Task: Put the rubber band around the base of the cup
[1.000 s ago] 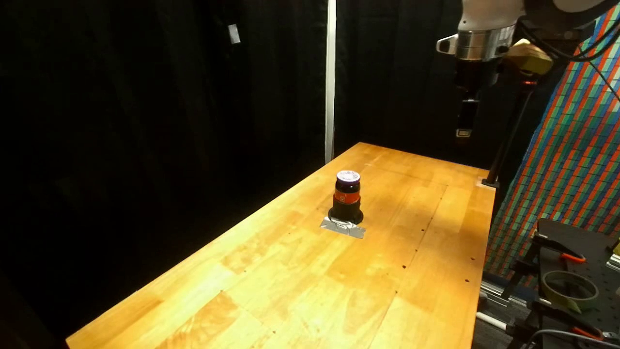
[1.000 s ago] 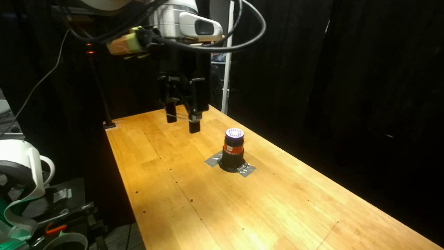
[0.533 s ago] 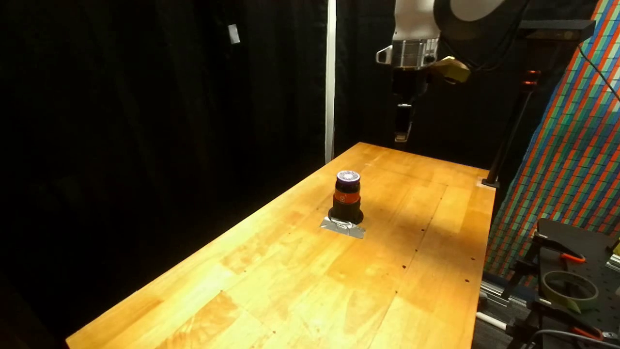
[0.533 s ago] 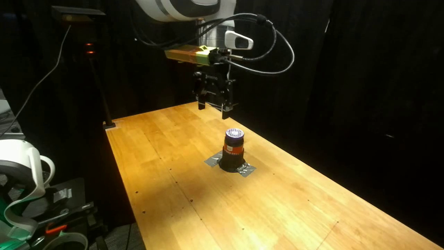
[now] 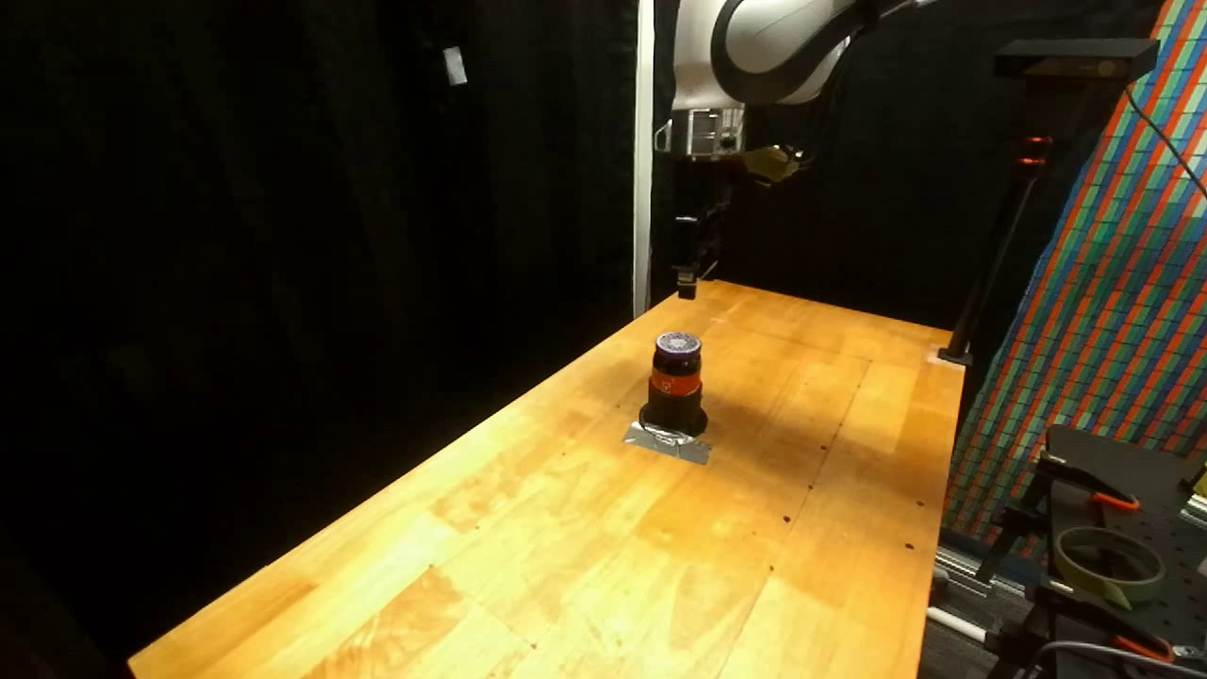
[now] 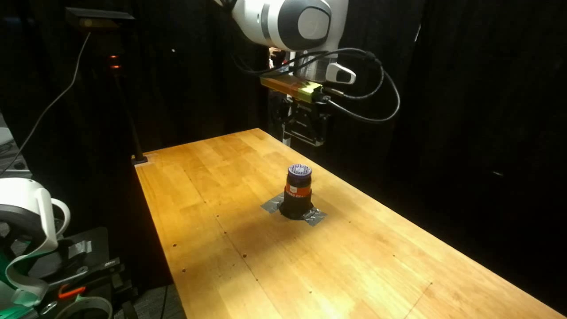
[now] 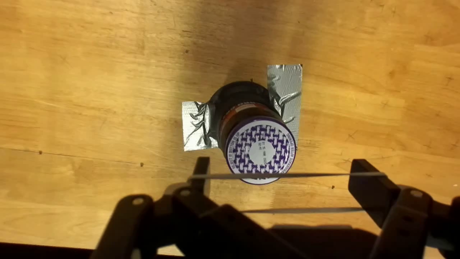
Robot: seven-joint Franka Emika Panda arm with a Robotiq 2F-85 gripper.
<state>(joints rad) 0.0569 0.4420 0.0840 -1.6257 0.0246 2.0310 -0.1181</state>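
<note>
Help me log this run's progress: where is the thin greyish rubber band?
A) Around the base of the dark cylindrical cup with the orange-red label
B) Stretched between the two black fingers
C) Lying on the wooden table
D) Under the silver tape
B: in the wrist view, the thin greyish rubber band runs in two strands across the gap between the black fingers.

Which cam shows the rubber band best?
Wrist view: the rubber band is largest there, its two strands visibly spanning the open gripper. In both exterior views it's tiny, thin lines at most, too small to trace fully.
</note>
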